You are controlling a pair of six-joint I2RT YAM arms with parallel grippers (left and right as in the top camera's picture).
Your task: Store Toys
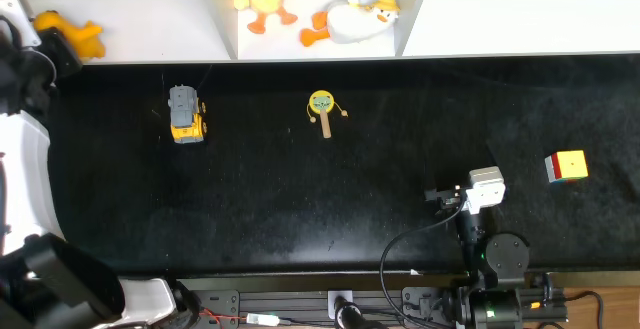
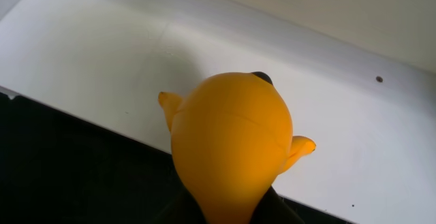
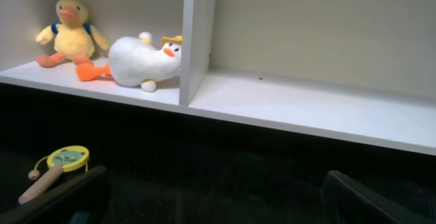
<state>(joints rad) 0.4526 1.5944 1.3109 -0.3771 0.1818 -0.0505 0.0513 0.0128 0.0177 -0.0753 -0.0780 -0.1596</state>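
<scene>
**Operator:** Report the left gripper.

**Arm:** My left gripper (image 2: 228, 214) is closed on the orange toy (image 2: 231, 142). The toy projects straight ahead of my fingers, over the floor of the white shelf (image 2: 102, 60), left compartment.

**Operator:** Report the right gripper.

**Arm:** My right gripper (image 3: 218, 207) has its fingers spread wide and holds nothing. The rattle (image 3: 58, 166) lies ahead and to its left on the black mat (image 1: 400, 149). Beyond it, the yellow duck (image 3: 68, 30) and the white duck (image 3: 139, 60) occupy the middle compartment. The cube (image 1: 566, 166) lies near, to its right. The truck (image 1: 186, 115) lies well apart, to its left.
</scene>
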